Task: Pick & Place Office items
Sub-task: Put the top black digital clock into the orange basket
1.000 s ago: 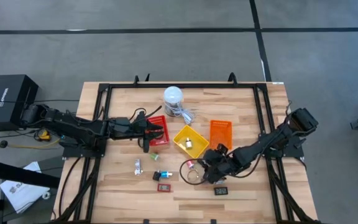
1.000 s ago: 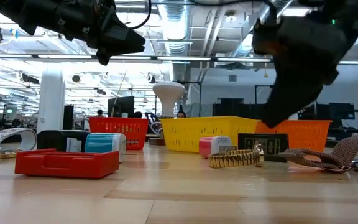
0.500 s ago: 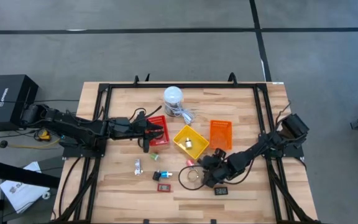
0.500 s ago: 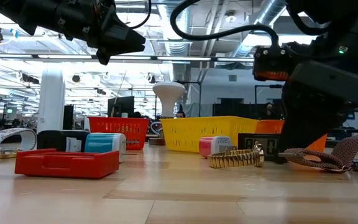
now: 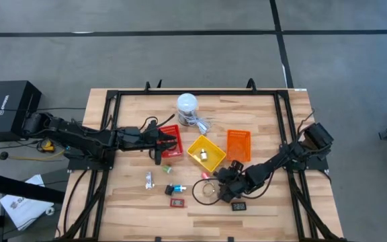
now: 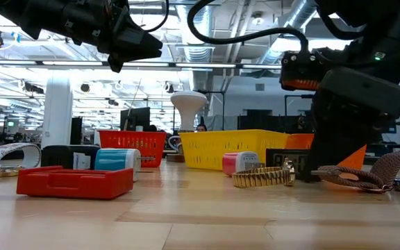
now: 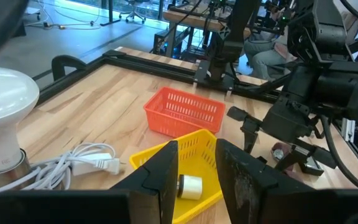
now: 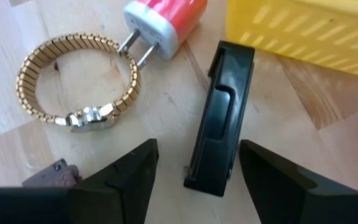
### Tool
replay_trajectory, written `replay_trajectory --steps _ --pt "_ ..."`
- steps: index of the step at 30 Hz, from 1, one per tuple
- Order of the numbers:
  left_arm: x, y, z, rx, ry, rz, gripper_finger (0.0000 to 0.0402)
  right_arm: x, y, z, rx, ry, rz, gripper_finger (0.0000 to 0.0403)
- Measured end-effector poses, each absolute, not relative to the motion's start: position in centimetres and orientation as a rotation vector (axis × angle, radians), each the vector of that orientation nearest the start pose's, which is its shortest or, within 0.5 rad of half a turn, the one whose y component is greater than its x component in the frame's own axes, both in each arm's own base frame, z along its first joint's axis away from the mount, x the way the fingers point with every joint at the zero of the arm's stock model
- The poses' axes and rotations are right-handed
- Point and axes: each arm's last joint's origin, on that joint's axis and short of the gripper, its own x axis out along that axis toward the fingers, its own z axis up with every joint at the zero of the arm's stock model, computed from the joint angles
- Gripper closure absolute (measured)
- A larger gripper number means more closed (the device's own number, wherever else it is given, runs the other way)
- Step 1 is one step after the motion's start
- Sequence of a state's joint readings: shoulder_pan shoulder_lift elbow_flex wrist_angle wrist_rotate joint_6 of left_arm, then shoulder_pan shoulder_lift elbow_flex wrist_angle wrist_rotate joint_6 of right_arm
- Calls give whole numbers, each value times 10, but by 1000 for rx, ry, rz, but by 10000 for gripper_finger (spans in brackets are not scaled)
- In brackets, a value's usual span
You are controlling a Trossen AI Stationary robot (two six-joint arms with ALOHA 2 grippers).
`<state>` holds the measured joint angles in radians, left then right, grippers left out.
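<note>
Small office items lie on the near half of the table: a gold watch band (image 8: 76, 81), a red-and-white plug (image 8: 163, 18), a black flat bar (image 8: 219, 118), a red piece (image 5: 177, 202) and a blue piece (image 5: 179, 189). My right gripper (image 8: 197, 180) is low over the table and open. Its fingers stand on either side of the black bar's near end without touching it. My left gripper (image 7: 196, 168) hovers above the red tray (image 5: 170, 140), narrowly open and holding nothing.
The yellow tray (image 5: 205, 152) holds a small white roll (image 7: 190, 185). The orange tray (image 5: 238, 144) sits beside it. A white bulb-like cylinder (image 5: 187, 107) with a cable stands toward the far edge. A black display piece (image 5: 237, 206) and a braided strap (image 6: 373, 173) lie near my right gripper.
My right gripper has moved down and a little toward the table's left and near edge, settling low over the black bar beside the gold watch band. Over the last half second it has barely moved.
</note>
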<state>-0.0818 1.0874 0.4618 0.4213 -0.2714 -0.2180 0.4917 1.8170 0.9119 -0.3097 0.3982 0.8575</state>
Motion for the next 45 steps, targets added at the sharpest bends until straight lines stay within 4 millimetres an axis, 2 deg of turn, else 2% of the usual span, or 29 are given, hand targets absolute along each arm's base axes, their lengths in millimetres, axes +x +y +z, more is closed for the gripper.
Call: replay_trajectory --steps 7,18,25,33,37,45 --pt "225 -11 223 -181 180 210 300 288 132 116 269 1019 -393 224" --pt "225 -11 223 -181 180 210 300 288 131 115 274 1013 -406 304" --pt "225 -11 223 -181 180 210 300 288 131 115 318 1003 -434 339" --pt "225 -11 223 -181 180 210 300 289 131 117 317 1010 -435 348" --pt "225 -11 223 -181 180 210 300 290 133 124 300 1052 -432 348" --pt "225 -11 223 -181 180 210 300 279 128 158 254 1112 -469 348"
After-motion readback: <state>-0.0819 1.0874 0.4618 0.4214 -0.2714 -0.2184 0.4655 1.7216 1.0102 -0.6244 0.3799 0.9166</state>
